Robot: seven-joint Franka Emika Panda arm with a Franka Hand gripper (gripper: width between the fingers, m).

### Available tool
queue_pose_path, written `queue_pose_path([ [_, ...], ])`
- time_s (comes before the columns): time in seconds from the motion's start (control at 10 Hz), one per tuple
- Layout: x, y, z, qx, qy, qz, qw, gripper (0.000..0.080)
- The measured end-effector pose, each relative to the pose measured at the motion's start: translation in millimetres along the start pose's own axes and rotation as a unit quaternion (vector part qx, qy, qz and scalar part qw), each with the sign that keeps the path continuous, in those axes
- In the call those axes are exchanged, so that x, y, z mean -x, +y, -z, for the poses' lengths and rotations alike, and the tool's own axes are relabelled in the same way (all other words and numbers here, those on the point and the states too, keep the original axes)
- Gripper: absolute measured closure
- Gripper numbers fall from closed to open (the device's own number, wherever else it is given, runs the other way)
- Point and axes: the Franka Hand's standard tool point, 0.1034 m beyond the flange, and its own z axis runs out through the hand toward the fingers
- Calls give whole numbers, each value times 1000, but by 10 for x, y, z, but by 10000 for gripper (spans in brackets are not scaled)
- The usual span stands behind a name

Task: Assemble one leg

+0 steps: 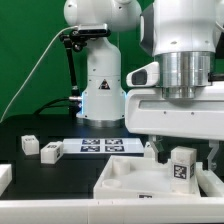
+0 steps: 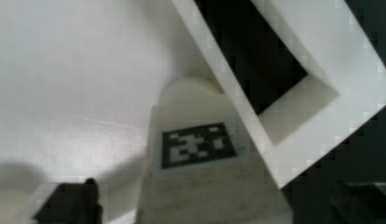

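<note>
**Leg standing on panel — seating comes next**

Your gripper (image 1: 183,160) sits low at the exterior view's right, right above the panel (image 1: 130,182). The leg (image 1: 182,166) stands between the open fingers, tag facing the camera. The fingers are open around it, not gripping it.

Key relation: the leg is directly under the gripper, long axis upright and in line with it, and its lower end is at the panel's rim. It rests on the panel. The wrist view shows the leg (image 2: 204,150) running straight down from the gripper, panel (image 2: 74,90) surface behind it and a raised rim (image 2: 270,60) just beside it — the target recess is probably close, but you can't see the seat itself.

Counts:
- legs: one between the open fingers, two loose on the table (image 1: 40,120) — loose leg (image 1: 51,150) and second loose leg (image 1: 29,144) toward the exterior view's left, well apart from the gripper
- panel: one
- marker board (image 1: 103,147): one, flat, between loose legs and gripper
- second arm base (image 1: 100,80) at the back
</note>
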Motion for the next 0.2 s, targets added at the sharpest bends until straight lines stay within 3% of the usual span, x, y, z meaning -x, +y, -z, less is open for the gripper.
queue_pose_path([
  [0.2, 0, 0, 0, 0, 0, 0, 1000, 151],
])
